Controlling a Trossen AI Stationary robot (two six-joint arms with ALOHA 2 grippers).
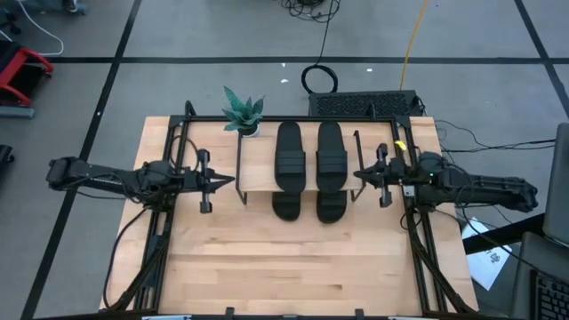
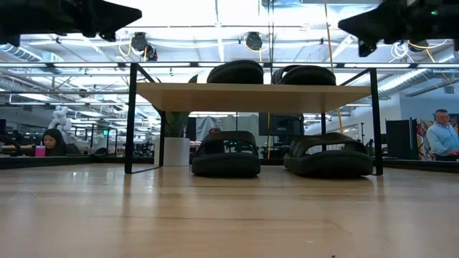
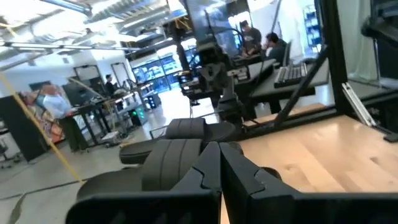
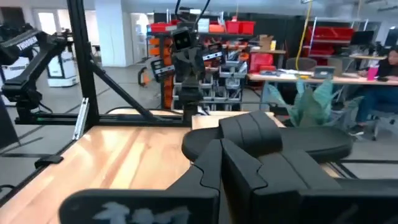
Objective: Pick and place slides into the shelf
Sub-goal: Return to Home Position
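- Left gripper [image 1: 222, 182] and right gripper [image 1: 363, 174], fingers pressed together, flank the low light-wood, black-framed shelf [image 1: 258, 164].
- High view: two black ribbed slide sandals [image 1: 290, 156] on top.
- Low view: two more sandals [image 2: 226, 156] fully visible underneath.

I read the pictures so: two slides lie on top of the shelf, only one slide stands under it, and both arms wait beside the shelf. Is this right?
Not quite. The low view shows two slides under the shelf, side by side. The rest holds: two on top, left gripper and right gripper beside it.
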